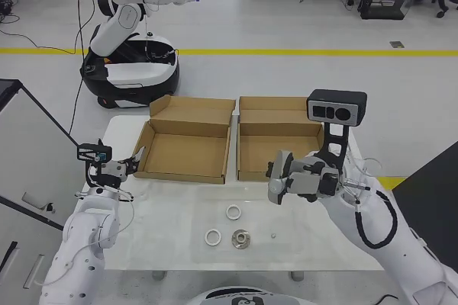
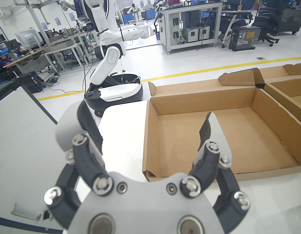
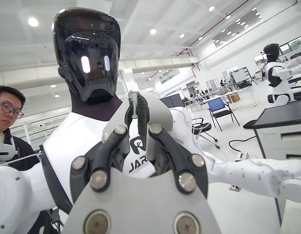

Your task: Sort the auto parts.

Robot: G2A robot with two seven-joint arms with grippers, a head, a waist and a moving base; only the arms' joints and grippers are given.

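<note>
My left fingers (image 1: pixel 134 162) stand spread and hold nothing, just off the front left corner of the left cardboard box (image 1: pixel 185 152). My right fingers (image 3: pixel 138 110) are clenched on a threaded metal bolt (image 3: pixel 134 104), raised above the surface (image 1: pixel 168 229) beyond that box's front right corner. The right cardboard box (image 1: pixel 278 149) sits against its right wall. In front of the left box, toward its right corner, lie a white ring (image 1: pixel 233 212), a second white ring (image 1: pixel 213 237), a metal flanged part (image 1: pixel 240 239) just beside the second ring, and a small white piece (image 1: pixel 274 235).
</note>
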